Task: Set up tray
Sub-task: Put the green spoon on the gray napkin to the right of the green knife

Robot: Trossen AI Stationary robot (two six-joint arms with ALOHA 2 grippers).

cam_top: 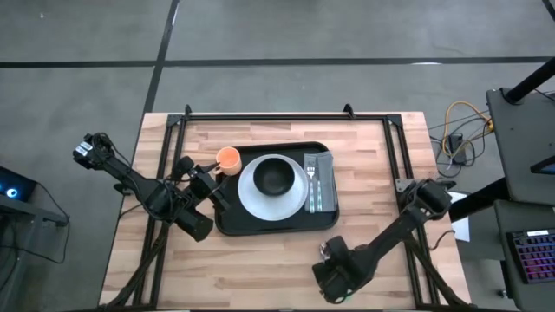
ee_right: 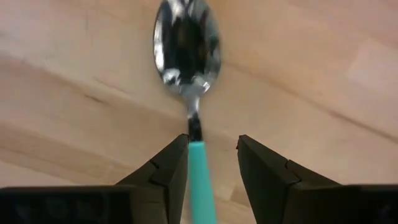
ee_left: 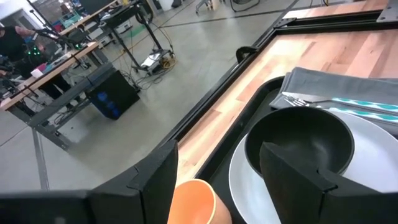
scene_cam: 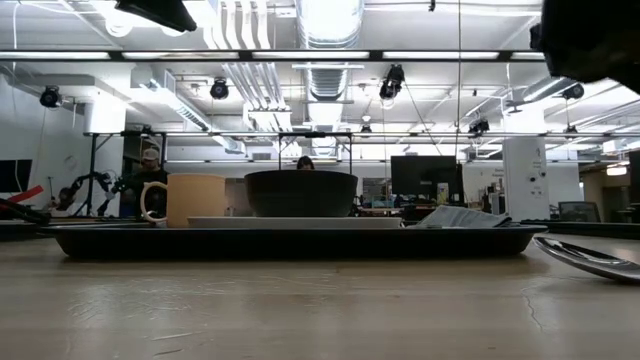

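Right gripper sits low over the spoon on bare table, near edge, well apart from the tray. Jaws narrow but parted; teal handle hugs one finger, not clamped. Center the handle between the fingers before closing, grip near the neck, lift level. Left gripper is half open above the cup at the tray's left end. Tray is mid-table with plate, bowl, napkin, fork.

- A robotics lab or open industrial workspace.
- Exposed silver ceiling ducts and strip lights run overhead at 12 o'clock in the low view.
- Bare grey concrete floor surrounds the pale wooden butcher-block desk.
- Workbenches loaded with electronics and loose cables stand beyond.
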